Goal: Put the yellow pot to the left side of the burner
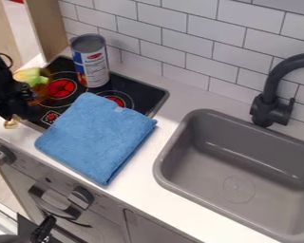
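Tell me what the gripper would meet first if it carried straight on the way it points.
It seems to point down, so the gripper would probably meet the black stove top first, near its left front corner; how high it hangs is unclear from this angle.

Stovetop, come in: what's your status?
Tool at stovetop's left end, beside what looks like the amber pot; hold unclear. Can and blue cloth on stovetop, possible obstacles.

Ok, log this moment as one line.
gripper: left side of stove, beside amber pot | hold on pot: unclear | can: upright on stove | blue cloth: partly over stove
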